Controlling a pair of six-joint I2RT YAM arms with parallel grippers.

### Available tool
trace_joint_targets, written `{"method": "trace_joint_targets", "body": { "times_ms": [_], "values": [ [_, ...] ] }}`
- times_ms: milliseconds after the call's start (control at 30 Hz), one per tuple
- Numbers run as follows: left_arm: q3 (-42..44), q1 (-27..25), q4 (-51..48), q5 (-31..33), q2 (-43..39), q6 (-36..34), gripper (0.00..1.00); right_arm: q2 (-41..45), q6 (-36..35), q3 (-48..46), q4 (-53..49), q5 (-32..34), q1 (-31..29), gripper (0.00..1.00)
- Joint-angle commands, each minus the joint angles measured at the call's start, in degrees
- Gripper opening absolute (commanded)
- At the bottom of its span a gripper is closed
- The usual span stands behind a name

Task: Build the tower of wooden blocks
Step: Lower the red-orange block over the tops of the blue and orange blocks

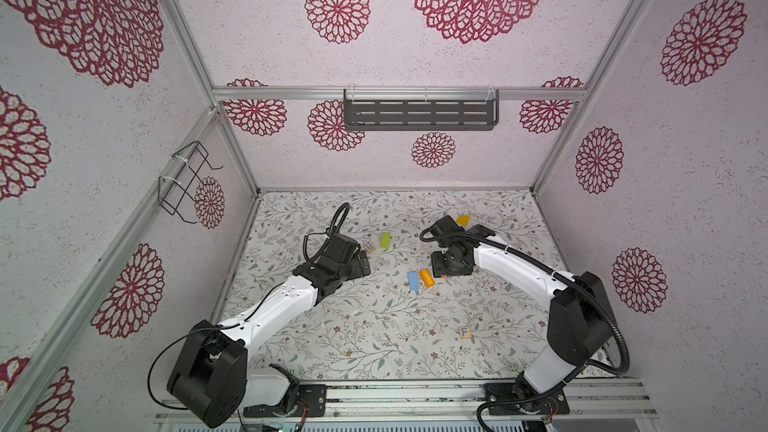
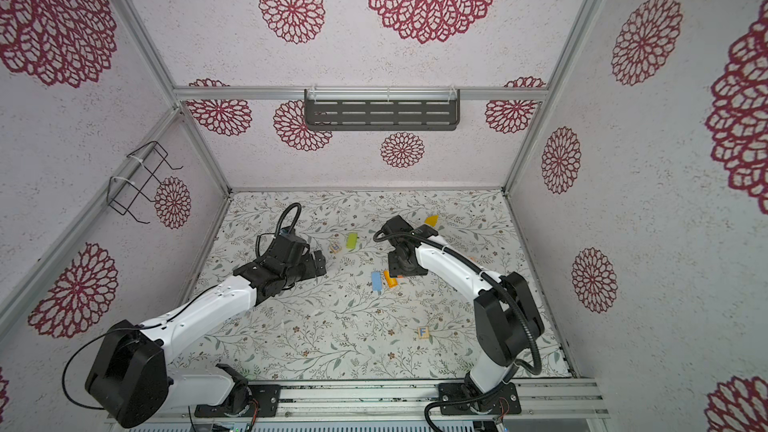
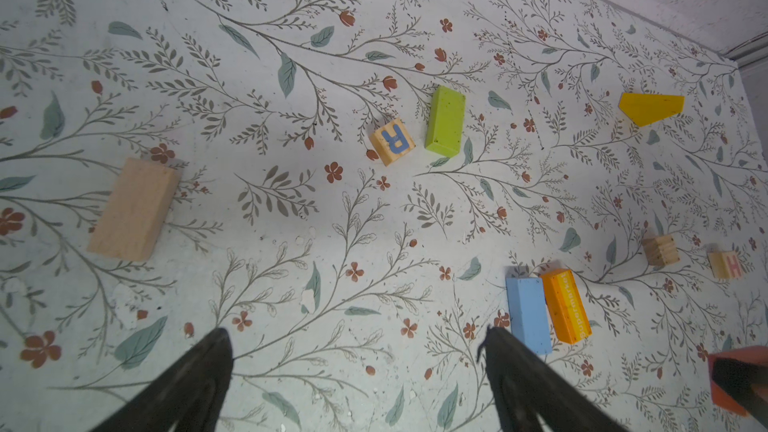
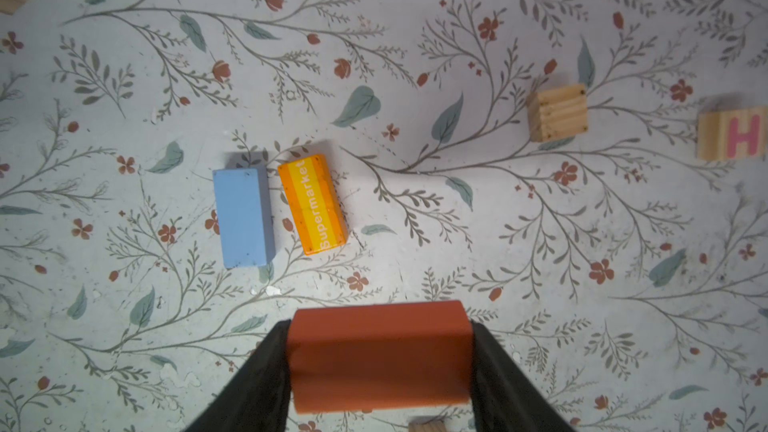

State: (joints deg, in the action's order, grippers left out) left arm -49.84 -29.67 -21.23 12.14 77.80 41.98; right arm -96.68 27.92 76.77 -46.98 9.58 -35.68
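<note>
Right claw (image 4: 380,326) grips the red block (image 4: 380,363) between both fingers (image 4: 257,376), apparently clear of the table (image 4: 436,242). Just ahead lie the blue block (image 4: 243,217) and the orange block (image 4: 313,204) printed "Supermarket", side by side; farther off, the "H" cube (image 4: 735,138). Left claw (image 3: 356,332) stands wide, empty; ahead lies the "R" cube (image 3: 392,141).

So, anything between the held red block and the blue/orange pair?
Nothing visible: bare mat separates the red block in the right gripper from the blue block and orange block; the wood cube sits aside.
</note>
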Motion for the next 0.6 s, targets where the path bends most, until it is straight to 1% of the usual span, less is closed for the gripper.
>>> {"method": "trace_joint_targets", "body": {
  "times_ms": [0,200,400,567],
  "values": [
    [-1.3,0.9,0.5,-0.9,2.0,-0.8,0.97,-2.6,-2.2,4.1,-1.4,-0.7,-0.4,0.56],
    [-0.5,1.3,2.4,-0.9,4.3,-0.3,0.97,-9.1,-3.4,10.0,-1.6,-1.7,-1.4,0.56],
    [0.8,1.5,3.7,0.1,4.4,0.1,0.97,-14.8,-4.5,15.7,-2.7,-2.5,-3.1,0.56],
    [2.9,1.4,5.7,-0.9,3.9,1.4,0.97,-18.2,-4.6,18.5,-2.8,-3.4,-3.7,0.56]
  ]
}}
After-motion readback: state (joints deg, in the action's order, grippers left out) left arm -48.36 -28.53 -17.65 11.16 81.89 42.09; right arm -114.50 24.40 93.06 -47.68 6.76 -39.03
